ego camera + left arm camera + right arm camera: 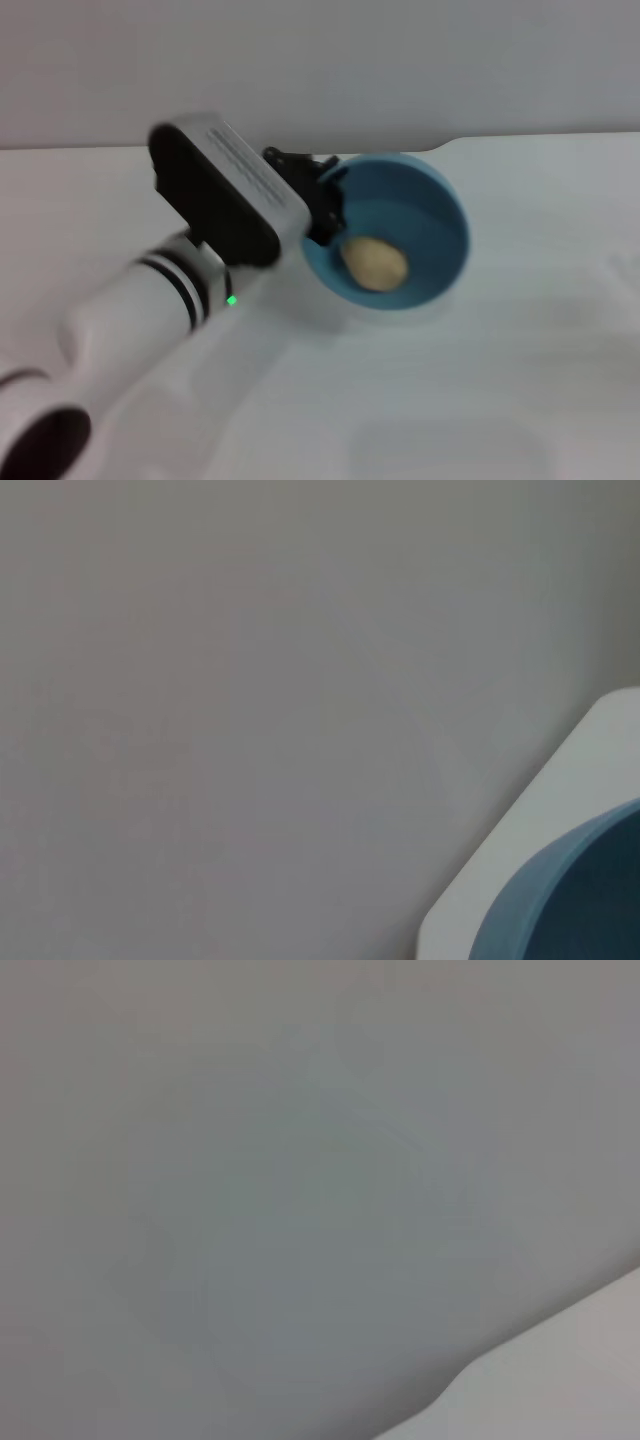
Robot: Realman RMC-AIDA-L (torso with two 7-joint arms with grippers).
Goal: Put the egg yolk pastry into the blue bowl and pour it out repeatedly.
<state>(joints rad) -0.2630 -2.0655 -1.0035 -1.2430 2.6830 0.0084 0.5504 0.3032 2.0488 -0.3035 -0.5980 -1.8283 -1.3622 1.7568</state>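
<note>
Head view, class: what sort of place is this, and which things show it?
Probably a bare lab or test bench: a plain white table against a blank grey wall, holding only the blue bowl with the egg yolk pastry, gripped by the left gripper.

The scene is viewed from above by the head camera. The blue bowl [400, 235] beside the jaws is shared closely by the left wrist view; the surface [560, 1380] edge is seen by the right.

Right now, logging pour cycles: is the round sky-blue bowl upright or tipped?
Tipped: the round sky-blue bowl faces the camera, held at its rim by the left gripper, pale tan pastry inside.
</note>
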